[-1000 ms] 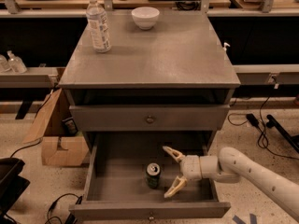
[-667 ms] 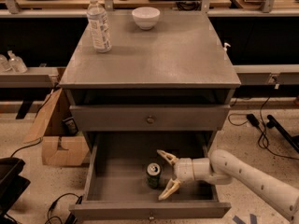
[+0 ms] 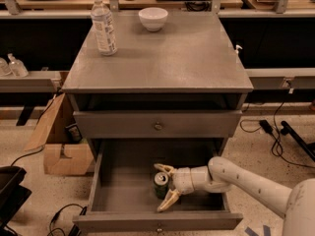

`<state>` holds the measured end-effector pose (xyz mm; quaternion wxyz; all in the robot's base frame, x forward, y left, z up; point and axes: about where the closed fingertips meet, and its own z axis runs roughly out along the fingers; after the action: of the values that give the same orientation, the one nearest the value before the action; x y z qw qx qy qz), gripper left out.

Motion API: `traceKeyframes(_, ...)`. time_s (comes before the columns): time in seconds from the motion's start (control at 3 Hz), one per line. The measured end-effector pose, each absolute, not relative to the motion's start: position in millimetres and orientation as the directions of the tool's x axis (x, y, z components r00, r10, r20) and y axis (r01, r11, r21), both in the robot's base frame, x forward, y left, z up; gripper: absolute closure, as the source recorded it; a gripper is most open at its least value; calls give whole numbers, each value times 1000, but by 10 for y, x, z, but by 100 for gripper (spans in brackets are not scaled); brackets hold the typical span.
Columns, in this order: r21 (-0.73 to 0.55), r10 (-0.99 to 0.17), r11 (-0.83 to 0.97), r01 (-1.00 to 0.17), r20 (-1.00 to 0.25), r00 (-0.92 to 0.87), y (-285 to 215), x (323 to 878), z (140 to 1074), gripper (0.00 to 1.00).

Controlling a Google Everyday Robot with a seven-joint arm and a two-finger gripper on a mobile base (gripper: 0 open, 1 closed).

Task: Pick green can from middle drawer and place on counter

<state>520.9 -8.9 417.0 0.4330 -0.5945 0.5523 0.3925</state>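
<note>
Straddling the green can, the pincer — spread — hangs mid-floor in the middle drawer.

One desk bears one bottle and one bowl; one open drawer holds one green can and one tool.

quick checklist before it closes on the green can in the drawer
1. The green can stands upright in the middle drawer: ok.
2. The gripper is down in the drawer, open, with one finger on either side of the can: ok.
3. Fingers level with the can's middle: cannot tell.
4. Drawer pulled out far enough for a straight lift: looks ok.
5. The counter has bare room in front of the bottle and bowl: ok.
</note>
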Motion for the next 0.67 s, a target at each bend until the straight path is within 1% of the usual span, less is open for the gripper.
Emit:
traceKeyframes(0.33, -54, -346, -20, -998, -937, 57, -14, 5227, 4066, 37)
traceKeyframes(0.67, 31, -344, -9, -999, -939, -26, -27, 5204, 4350, 68)
